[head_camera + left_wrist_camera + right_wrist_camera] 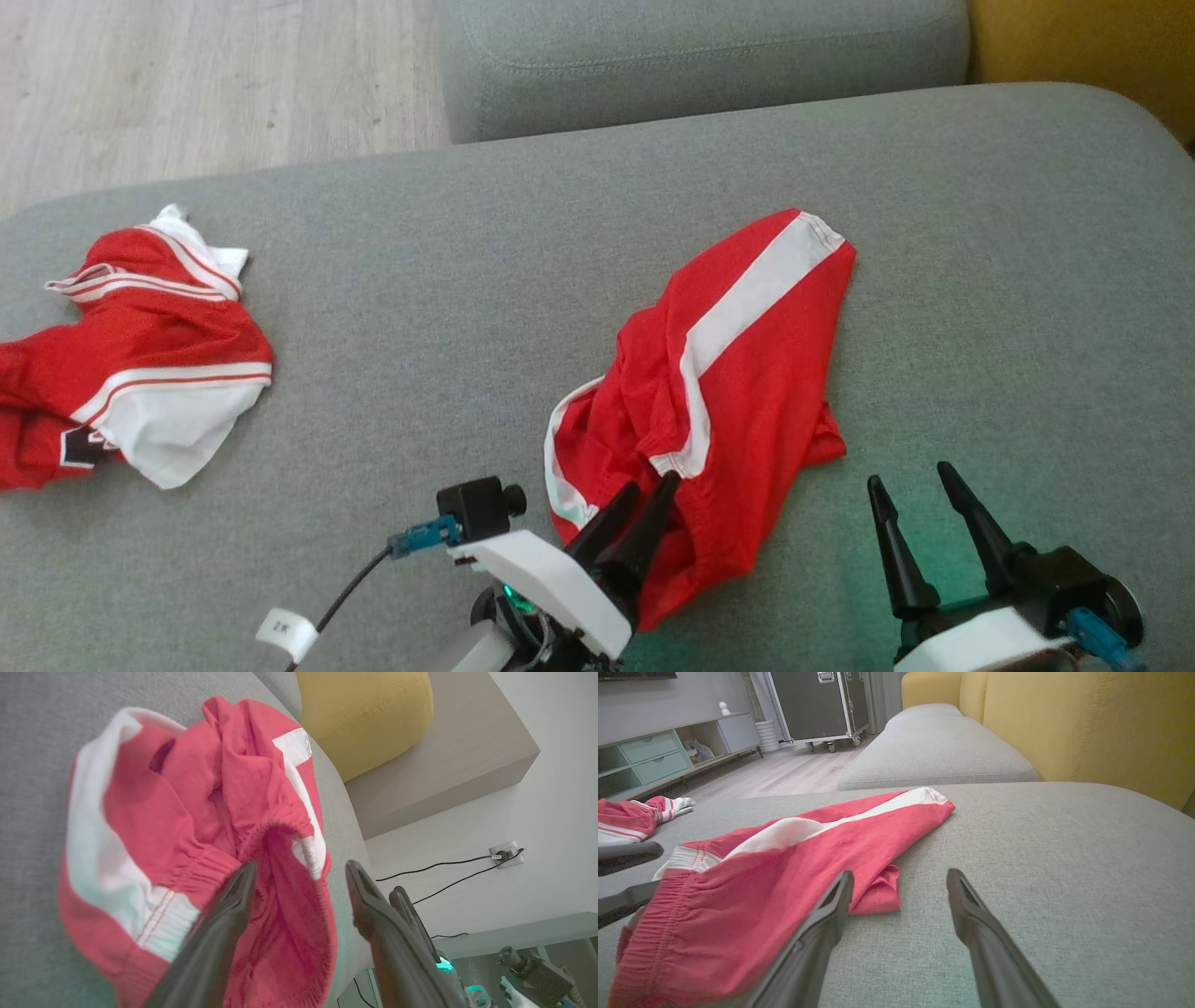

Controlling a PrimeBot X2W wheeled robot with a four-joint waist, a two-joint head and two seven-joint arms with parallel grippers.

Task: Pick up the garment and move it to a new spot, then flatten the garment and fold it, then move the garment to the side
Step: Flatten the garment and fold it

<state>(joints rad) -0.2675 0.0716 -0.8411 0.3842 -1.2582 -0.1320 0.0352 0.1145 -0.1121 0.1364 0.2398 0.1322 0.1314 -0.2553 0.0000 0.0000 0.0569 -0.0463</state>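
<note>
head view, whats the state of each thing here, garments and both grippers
red shorts, crumpled on the grey cushion, unfolded, not gripped
red and white jersey, bunched up at the cushion's left end
left gripper, open, tips at the shorts' waistband
right gripper, open, empty, beside the shorts

The white cable tag [287,633] carries small characters, too blurred to read.

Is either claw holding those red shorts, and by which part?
Nothing is held. The left gripper is open at the shorts; the right gripper is open over the sofa.
</note>
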